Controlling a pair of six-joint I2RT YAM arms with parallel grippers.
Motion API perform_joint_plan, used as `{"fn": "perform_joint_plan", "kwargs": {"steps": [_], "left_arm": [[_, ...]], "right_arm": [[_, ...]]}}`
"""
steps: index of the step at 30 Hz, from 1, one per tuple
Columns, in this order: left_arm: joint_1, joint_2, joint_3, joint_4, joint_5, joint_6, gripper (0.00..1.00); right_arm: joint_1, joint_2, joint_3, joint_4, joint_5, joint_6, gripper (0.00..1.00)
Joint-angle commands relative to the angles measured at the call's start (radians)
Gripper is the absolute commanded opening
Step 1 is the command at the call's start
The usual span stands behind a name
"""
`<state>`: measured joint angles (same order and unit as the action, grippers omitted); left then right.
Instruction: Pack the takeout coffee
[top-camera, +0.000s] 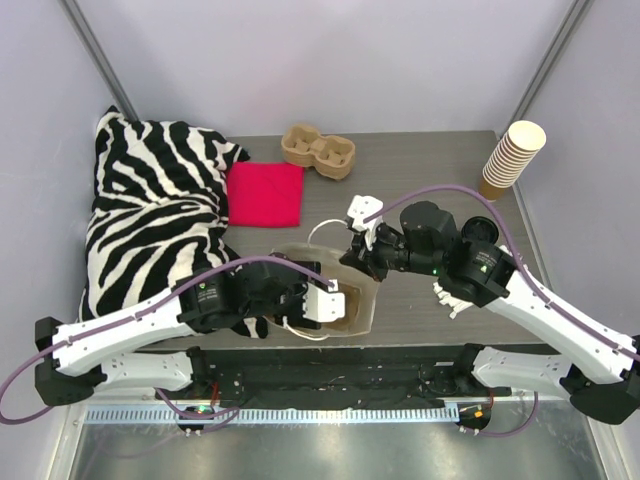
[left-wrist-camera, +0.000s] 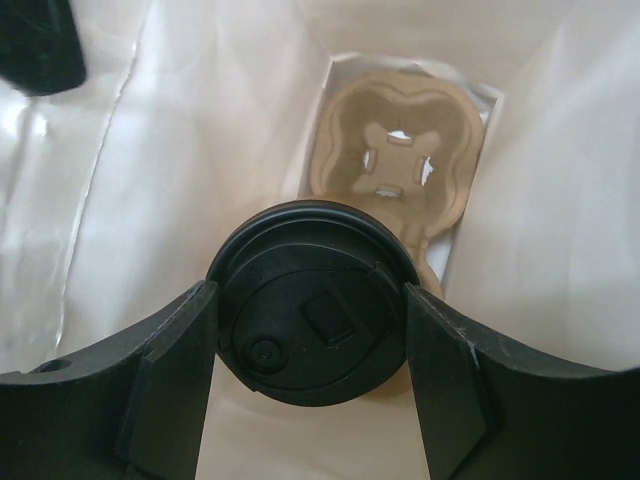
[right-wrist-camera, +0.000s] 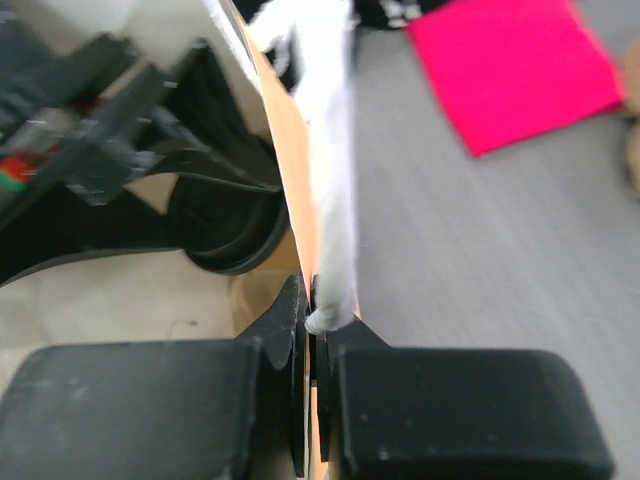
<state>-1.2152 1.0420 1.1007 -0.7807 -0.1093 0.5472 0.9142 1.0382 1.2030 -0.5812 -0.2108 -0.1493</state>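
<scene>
The takeout coffee (left-wrist-camera: 312, 300) shows its black lid from above, high inside the open paper bag (top-camera: 368, 300). My left gripper (left-wrist-camera: 310, 296) reaches down into the bag, and both fingers (left-wrist-camera: 170, 380) press against the lid's sides. Under the cup, a pulp carrier (left-wrist-camera: 400, 150) lies on the bag's floor. My right gripper (right-wrist-camera: 318, 310) is shut on the bag's rim, right beside the white handle (right-wrist-camera: 330, 200), holding the bag's mouth open. In the top view the right gripper (top-camera: 352, 258) is at the bag's far edge and the left gripper (top-camera: 335, 303) is in the mouth.
A zebra-striped cushion (top-camera: 150, 220) fills the left side. A red cloth (top-camera: 265, 193) lies beside it, with a second pulp carrier (top-camera: 318, 150) behind. A stack of lidless cups (top-camera: 512, 158) leans at the back right.
</scene>
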Motion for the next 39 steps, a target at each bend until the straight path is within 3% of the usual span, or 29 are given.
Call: {"fn": "perform_joint_plan", "kwargs": {"steps": [1, 10, 26, 39], "left_arm": [[-0.003, -0.013, 0.005, 0.150, -0.067, 0.045, 0.08], [-0.003, -0.094, -0.139, 0.262, -0.033, 0.108, 0.08], [-0.001, -0.129, -0.197, 0.249, -0.059, 0.099, 0.06], [0.000, -0.126, -0.323, 0.305, -0.128, 0.129, 0.04]], "right_arm": [[0.026, -0.012, 0.050, 0.070, 0.206, -0.062, 0.01], [0.169, 0.006, -0.002, 0.109, 0.482, -0.119, 0.01], [0.241, 0.138, 0.095, 0.118, 0.642, -0.134, 0.01], [0.273, 0.092, 0.024, 0.152, 0.614, -0.138, 0.01]]}}
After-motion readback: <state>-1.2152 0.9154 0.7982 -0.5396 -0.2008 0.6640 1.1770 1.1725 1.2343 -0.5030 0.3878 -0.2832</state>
